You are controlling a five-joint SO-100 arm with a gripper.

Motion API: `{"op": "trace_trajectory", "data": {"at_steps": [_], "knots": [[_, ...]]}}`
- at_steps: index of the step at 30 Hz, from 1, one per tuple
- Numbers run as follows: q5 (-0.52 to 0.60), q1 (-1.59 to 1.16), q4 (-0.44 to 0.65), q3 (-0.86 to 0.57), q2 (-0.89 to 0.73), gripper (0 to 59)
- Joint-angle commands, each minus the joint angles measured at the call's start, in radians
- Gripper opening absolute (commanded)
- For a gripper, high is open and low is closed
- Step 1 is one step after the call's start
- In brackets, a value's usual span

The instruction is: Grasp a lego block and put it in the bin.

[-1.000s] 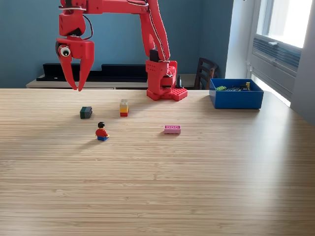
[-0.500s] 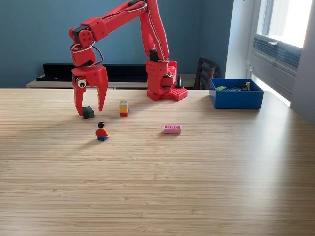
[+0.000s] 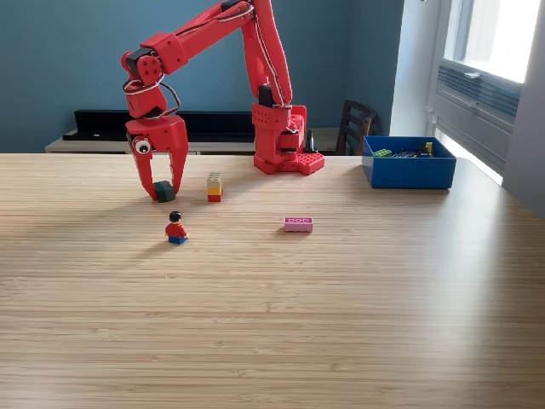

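Note:
My red gripper [image 3: 164, 192] is down at the table in the exterior view's left, its two fingers on either side of a small dark green lego block [image 3: 164, 191], closed in against it. The block rests on the table. A yellow-and-red stacked block [image 3: 215, 187] stands just to the right of the gripper. A pink flat block [image 3: 298, 224] lies nearer the middle. The blue bin [image 3: 409, 170] sits at the far right and holds a few small pieces.
A minifigure [image 3: 176, 228] with a red shirt stands in front of the gripper. The arm's red base [image 3: 288, 160] is at the table's far edge, with a dark chair [image 3: 356, 126] behind it. The wooden table [image 3: 272, 324] stretches toward the camera.
The gripper came down from high above the table to around the dark green block. Its fingers then narrowed, and the block shifted a little to the right between them.

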Motion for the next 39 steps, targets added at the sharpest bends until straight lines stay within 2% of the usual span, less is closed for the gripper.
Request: {"op": "trace_trajectory", "data": {"at_steps": [1, 6, 13, 17, 21, 29, 39], "knots": [[-0.026, 0.011, -0.006, -0.069, 0.040, 0.1], [-0.037, -0.011, 0.127, -0.327, 0.040, 0.1], [-0.034, -0.184, 0.456, -0.825, 0.040, 0.1], [-0.031, -0.388, 0.589, -0.946, 0.041, 0.1], [-0.026, -0.627, 0.632, -0.939, 0.046, 0.1], [-0.002, -1.200, 0.629, -0.695, 0.218, 0.1], [-0.121, -1.695, 0.627, -0.491, 0.428, 0.1]]}}
